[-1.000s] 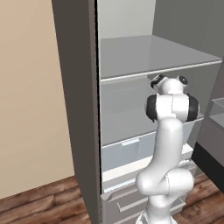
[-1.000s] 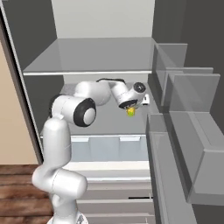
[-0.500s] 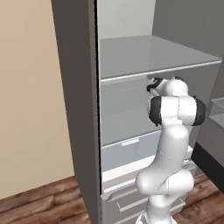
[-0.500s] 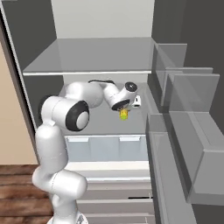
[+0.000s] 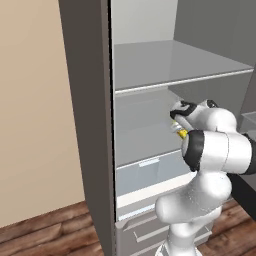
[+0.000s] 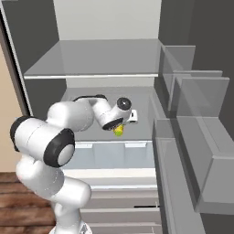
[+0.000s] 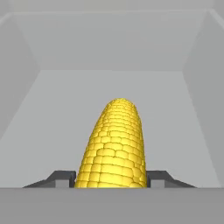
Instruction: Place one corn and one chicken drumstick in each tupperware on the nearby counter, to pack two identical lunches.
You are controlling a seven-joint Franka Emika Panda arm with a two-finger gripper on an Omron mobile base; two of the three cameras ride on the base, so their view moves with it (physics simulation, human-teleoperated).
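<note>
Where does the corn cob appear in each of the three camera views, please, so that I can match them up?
Left base view: the corn cob is a small yellow bit right of centre, under the gripper.
Right base view: at centre, below the gripper, over the fridge shelf.
Hand view: low centre, between the two fingertips.
Shared landmark: the grey fridge shelf beneath it.

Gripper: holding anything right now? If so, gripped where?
Yes: the gripper holds a corn cob, its fingers clamped on either side of the cob's middle, one end pointing away into the fridge.
</note>
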